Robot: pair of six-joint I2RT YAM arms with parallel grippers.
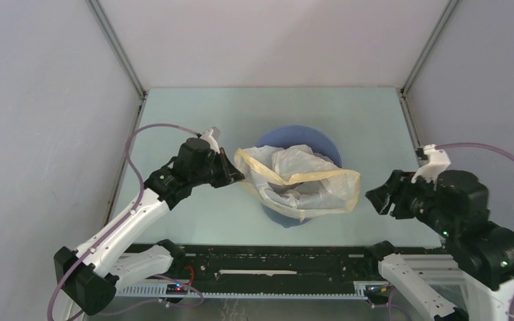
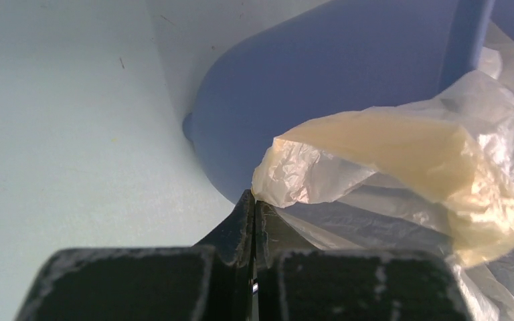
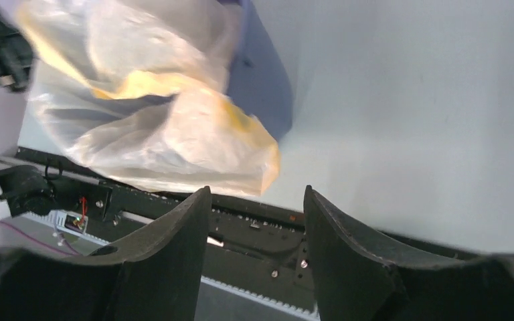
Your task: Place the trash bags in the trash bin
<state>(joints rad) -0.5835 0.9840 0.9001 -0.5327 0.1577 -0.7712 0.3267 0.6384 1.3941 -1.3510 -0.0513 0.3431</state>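
While the left tool point(image 1: 237, 175) pinches the trash bag point(image 1: 301, 177), the right tool point(image 1: 377, 198) — spread — hovers alongside.

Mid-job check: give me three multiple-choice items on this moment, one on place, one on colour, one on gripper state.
1. Where is the trash bag? A) flat on the table B) draped over the opening of the trash bin C) folded beside the bin
2. The trash bin is: A) red B) green C) blue
3. The right gripper is: A) open B) shut on the bag C) shut on the bin
Key: B, film spills across its rim; C, blue walls show; A, its fingers stand apart, nothing between.
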